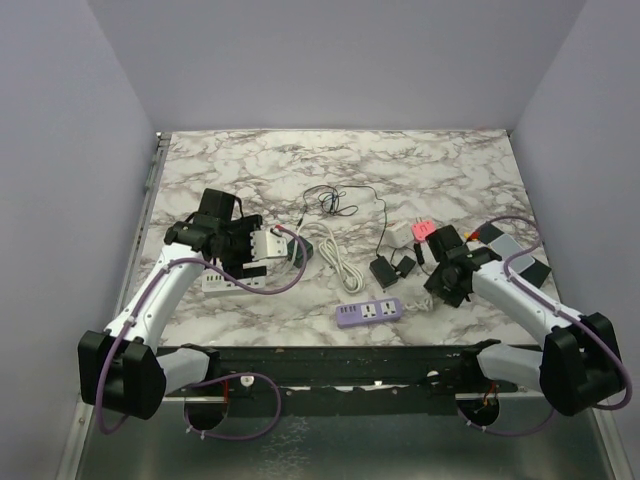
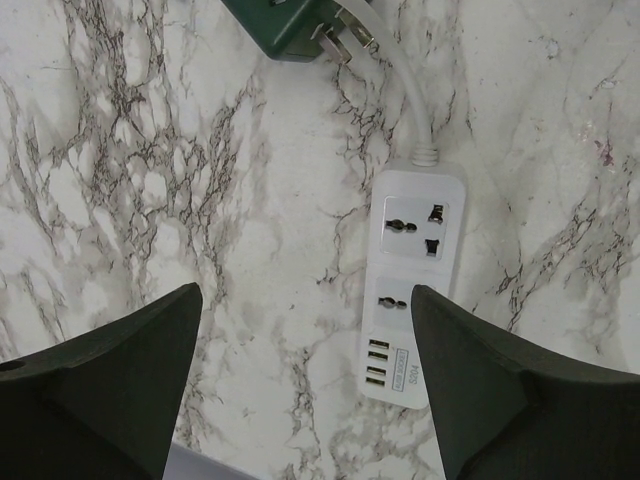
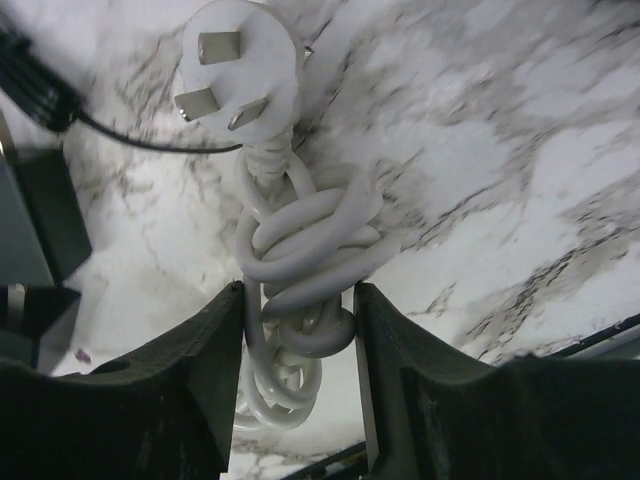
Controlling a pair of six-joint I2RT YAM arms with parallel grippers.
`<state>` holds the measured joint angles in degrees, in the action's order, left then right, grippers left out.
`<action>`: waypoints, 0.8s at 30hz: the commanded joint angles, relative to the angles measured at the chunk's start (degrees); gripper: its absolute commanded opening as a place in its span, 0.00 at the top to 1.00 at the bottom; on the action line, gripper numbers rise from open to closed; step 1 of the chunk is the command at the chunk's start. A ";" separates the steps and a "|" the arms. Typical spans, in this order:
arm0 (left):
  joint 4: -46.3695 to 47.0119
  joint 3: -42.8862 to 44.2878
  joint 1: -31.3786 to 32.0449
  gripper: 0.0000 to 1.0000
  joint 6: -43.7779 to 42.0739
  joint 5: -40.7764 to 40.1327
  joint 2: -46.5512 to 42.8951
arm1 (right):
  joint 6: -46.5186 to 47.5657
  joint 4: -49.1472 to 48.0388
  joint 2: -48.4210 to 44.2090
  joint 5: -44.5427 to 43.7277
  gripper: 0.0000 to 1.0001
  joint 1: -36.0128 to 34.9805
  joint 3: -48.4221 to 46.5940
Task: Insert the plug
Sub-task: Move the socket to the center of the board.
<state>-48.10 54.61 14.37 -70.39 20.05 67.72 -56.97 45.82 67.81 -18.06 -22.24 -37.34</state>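
Observation:
A white three-prong plug [image 3: 240, 70] lies prongs-up on the marble, at the end of a bundled white cord [image 3: 300, 265]. My right gripper [image 3: 298, 340] is closing on that cord bundle, just behind the plug. In the top view the right gripper [image 1: 442, 283] sits right of a purple power strip [image 1: 370, 312]. My left gripper [image 2: 305, 380] is open and empty, hovering over a white power strip [image 2: 412, 285] with sockets and USB ports; the strip lies near its right finger. In the top view the left gripper [image 1: 250, 250] is above this white strip [image 1: 222, 284].
A dark green adapter [image 2: 285, 25] with metal prongs lies beyond the white strip, also in the top view [image 1: 300, 255]. Black adapters [image 1: 388, 270], thin black wires [image 1: 335, 200], a white cable coil [image 1: 342, 265] and a pink item [image 1: 423, 229] lie mid-table. A black block [image 3: 40, 215] is left of the right fingers.

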 commanded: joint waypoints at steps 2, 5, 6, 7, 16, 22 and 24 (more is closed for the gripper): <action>-1.23 -0.59 0.34 0.14 -0.37 1.69 0.86 | 2.67 -1.40 -0.66 -9.75 0.57 5.44 -2.81; -1.22 -0.98 1.01 0.14 0.02 2.21 1.29 | 4.99 -1.52 -0.37 -11.63 0.57 6.99 -3.92; -1.29 -1.07 1.20 0.14 0.18 2.37 1.46 | 6.15 -1.94 -0.13 -11.23 0.55 7.15 -4.14; -1.25 -1.16 1.42 0.14 0.35 2.59 1.63 | 6.93 -2.30 0.13 -10.28 0.51 7.13 -4.31; -1.26 1.14 2.79 0.08 3.67 3.80 2.58 | 14.11 -5.35 -8.50 0.01 0.18 7.14 -7.33; -0.79 2.02 2.83 0.05 9.93 7.21 2.64 | 19.48 -10.78 0.10 3.87 0.09 7.13 -14.52; -0.44 2.08 2.80 0.05 11.43 7.55 2.35 | 22.85 -14.08 4.28 6.55 0.06 7.12 -16.67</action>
<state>-48.51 55.09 16.97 -63.99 23.44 70.15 -40.93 38.68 64.82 -17.37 -15.35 -50.46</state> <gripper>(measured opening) 0.945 0.917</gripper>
